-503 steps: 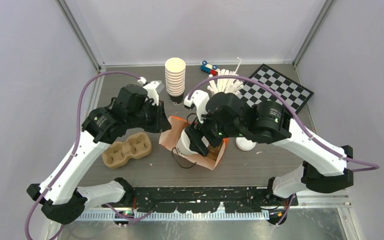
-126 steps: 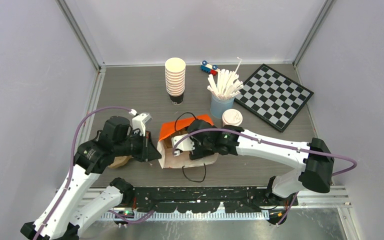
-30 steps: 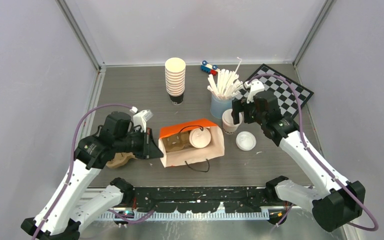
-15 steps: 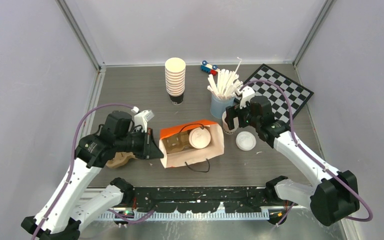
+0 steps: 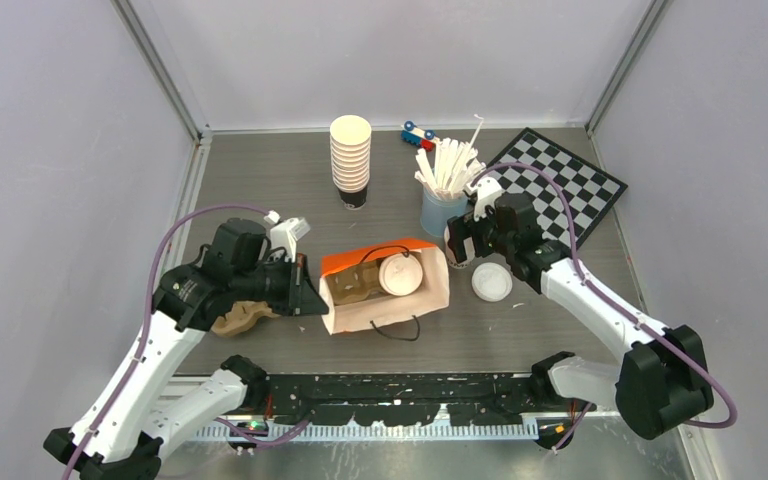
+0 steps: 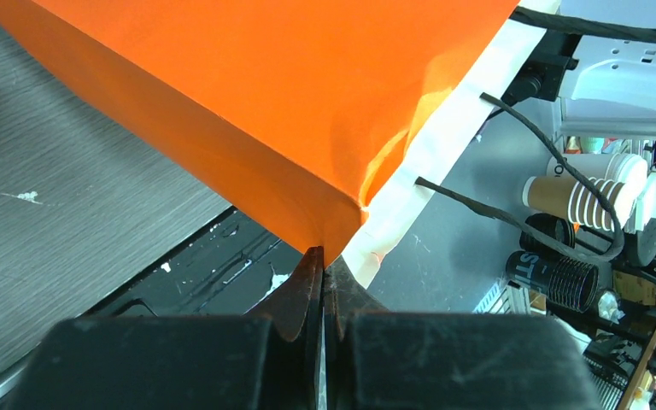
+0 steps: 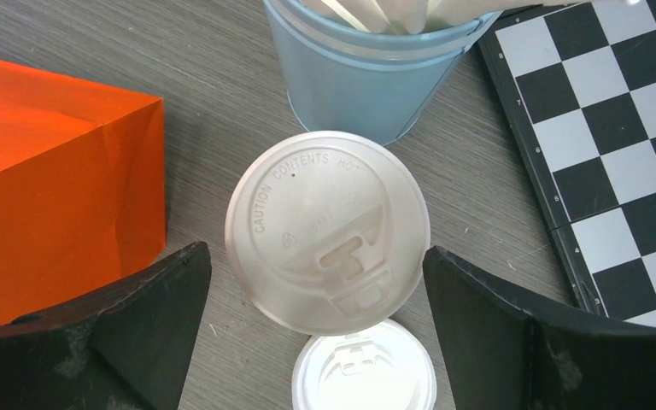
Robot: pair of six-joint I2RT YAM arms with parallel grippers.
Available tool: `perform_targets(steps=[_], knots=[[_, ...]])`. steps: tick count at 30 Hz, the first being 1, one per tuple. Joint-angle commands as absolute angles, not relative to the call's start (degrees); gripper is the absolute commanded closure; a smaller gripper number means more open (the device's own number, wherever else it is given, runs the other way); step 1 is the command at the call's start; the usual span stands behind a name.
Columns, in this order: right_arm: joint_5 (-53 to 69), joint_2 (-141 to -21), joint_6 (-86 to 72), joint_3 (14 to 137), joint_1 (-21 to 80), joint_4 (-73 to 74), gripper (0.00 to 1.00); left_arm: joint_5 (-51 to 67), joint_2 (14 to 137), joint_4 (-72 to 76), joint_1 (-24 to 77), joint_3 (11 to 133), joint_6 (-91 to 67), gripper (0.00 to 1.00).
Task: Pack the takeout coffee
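An orange-and-white paper bag (image 5: 385, 305) stands upright at mid-table, mouth toward the camera. One takeout coffee (image 5: 398, 275), white with a sip lid, sits inside it beside a brown cup carrier (image 5: 348, 288). My left gripper (image 5: 305, 297) is shut on the bag's left edge; the left wrist view shows the orange bag (image 6: 248, 111) pinched at the left gripper (image 6: 322, 256). The second takeout coffee (image 7: 327, 229) stands upright by the bag. My right gripper (image 7: 314, 256) is open, one finger on each side of it, apart from it. From above, the right gripper (image 5: 468, 240) covers most of that cup.
A loose white lid (image 5: 491, 282) lies just right of the standing cup. Behind it are a light-blue cup of white sticks (image 5: 441, 208), a checkerboard (image 5: 560, 195), a stack of cream cups (image 5: 350, 152) and a toy car (image 5: 418, 134). A brown carrier piece (image 5: 240, 320) lies under the left arm.
My right gripper has moved right and down until its open fingers straddle the standing cup. The left gripper has moved lower, and the bag has stayed about where it was.
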State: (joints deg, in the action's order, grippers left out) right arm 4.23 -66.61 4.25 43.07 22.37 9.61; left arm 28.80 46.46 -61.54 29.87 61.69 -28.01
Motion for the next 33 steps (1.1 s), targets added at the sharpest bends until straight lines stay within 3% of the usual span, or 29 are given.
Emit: perform_targets(steps=[1,19,33], knots=[[4.90,-67.61,5.36,43.52,22.23,5.75,0.02,29.89,46.66,-61.67,29.72,63.93,-26.92,1.00],[5.11,-68.87,7.17,43.38,22.17,6.97,0.16,29.25,46.94,-62.69,29.77,64.43,-26.20,1.00],[6.04,-61.41,5.36,43.47,22.35,14.50,0.23,28.87,46.70,-61.71,29.73,64.34,-26.95,1.00]])
